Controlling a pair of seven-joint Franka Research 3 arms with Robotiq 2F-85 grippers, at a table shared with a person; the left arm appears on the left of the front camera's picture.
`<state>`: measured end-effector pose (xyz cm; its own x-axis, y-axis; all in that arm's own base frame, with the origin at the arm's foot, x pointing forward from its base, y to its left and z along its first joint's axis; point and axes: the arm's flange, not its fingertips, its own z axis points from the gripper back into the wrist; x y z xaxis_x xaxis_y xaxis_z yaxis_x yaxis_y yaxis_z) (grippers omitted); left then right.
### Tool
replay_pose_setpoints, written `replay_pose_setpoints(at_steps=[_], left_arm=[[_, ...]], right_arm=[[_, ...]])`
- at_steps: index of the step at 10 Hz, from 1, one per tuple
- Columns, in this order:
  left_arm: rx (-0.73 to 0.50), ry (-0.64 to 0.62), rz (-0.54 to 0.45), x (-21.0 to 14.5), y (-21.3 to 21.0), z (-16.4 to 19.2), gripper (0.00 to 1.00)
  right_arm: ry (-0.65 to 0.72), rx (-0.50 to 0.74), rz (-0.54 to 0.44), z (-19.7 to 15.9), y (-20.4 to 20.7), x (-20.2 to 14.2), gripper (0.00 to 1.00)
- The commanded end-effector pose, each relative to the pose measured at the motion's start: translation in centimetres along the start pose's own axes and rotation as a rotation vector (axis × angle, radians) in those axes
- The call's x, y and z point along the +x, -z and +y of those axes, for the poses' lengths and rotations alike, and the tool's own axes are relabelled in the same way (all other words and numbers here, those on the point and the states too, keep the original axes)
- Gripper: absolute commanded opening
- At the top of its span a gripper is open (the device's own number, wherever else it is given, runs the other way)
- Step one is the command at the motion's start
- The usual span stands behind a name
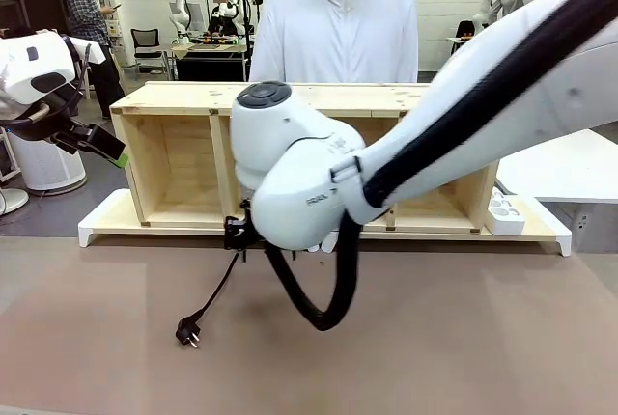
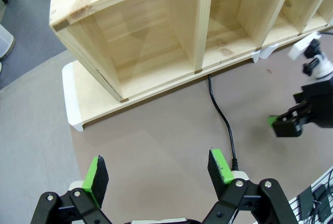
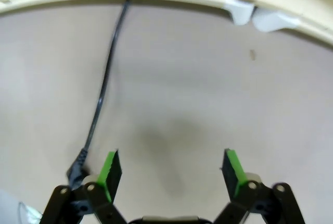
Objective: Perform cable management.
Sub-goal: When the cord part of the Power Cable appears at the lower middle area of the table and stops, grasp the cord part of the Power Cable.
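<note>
so the right gripper [image 3: 171,169] hangs wide open and empty, the long thin black rubber cable [image 3: 101,94] running lengthwise just outside one finger, plug end closest; the left gripper [image 2: 156,172] gapes empty too, farther off.

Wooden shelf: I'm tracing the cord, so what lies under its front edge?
The wooden shelf stands on a white base. The cable runs from the table to that base's front edge, below a divider, and vanishes; its course beneath is covered.
</note>
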<state>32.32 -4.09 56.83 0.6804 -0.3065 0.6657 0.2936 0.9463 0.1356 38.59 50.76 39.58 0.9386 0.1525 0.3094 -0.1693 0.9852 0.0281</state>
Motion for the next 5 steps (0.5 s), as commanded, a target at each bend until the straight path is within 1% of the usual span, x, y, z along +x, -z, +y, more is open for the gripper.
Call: replay_pose_setpoints(at_steps=[1, 5], left_arm=[[0.001, -0.008, 0.000, 0.0, 0.0, 0.1, 1.00], [0.001, -0.008, 0.000, 0.0, 0.0, 0.1, 1.00]], right_arm=[[0.006, 0.004, 0.010, 3.6, 1.2, 2.0, 1.00], [0.069, -0.032, 0.033, 7.0, 3.2, 2.7, 1.00]])
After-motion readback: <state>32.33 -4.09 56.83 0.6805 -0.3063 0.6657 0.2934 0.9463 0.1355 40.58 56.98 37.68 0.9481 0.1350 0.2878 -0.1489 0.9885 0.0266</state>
